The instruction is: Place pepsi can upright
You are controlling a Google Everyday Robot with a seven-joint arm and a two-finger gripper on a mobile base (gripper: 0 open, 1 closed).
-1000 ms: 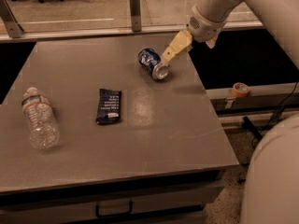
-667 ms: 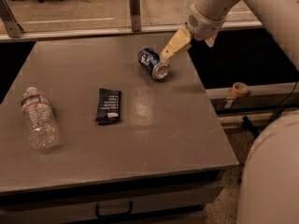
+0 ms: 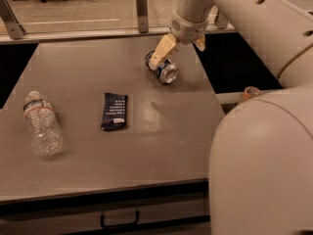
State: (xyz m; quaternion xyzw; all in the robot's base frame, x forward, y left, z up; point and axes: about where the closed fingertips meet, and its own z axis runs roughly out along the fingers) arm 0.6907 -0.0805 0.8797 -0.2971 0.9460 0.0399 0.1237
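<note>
One pepsi can (image 3: 162,70) lies on its side, silver end toward the camera, just under the gripper (image 3: 177,56) near the table's far edge. One tan finger (image 3: 163,50) overlaps the can's upper side; whether they touch cannot be told. The gripper is spread wide, clasping nothing. One flat dark wrapper (image 3: 115,111) lies well apart from the gripper, nearer the camera, and one clear plastic bottle (image 3: 43,131) lies on its side farther out still. All three rest on one grey table (image 3: 146,151), whose near corner the robot's pale body (image 3: 259,160) hides
</note>
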